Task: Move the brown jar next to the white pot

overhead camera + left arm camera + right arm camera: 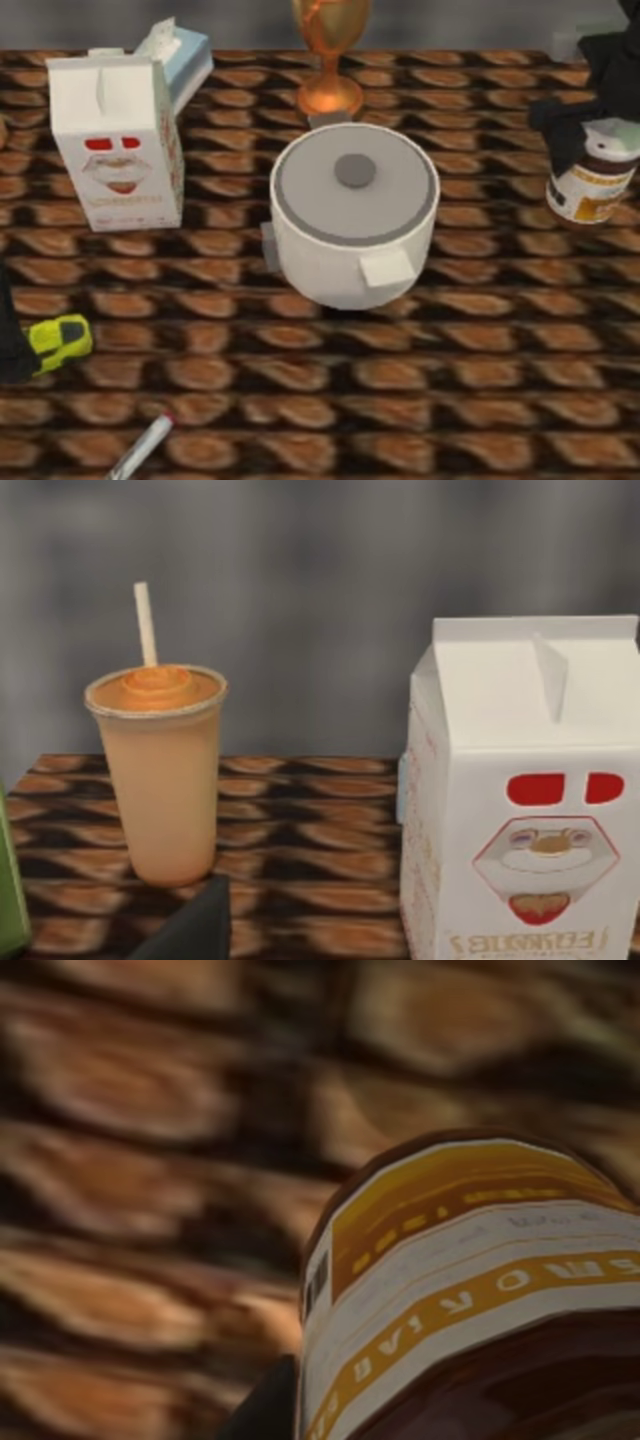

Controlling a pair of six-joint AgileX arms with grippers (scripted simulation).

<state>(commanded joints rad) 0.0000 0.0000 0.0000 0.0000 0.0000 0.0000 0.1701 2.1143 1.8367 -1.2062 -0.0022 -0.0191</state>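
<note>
A cup and a carton on the desk

An orange drink cup [160, 775] stands up straight on the brown patterned desk [310, 830], with a pale straw [146, 625] sticking out of its top. Well apart from it stands a white carton [525, 800] with red marks and a little face on its front. A green thing [8, 880] peeks in at one edge. Behind is a grey wall [320, 600].

I see bare tabletop [500, 260] between the white pot [352, 213] and the brown jar [590, 172] at right; the orange goblet [331, 52] crowds the pot's far side.
</note>
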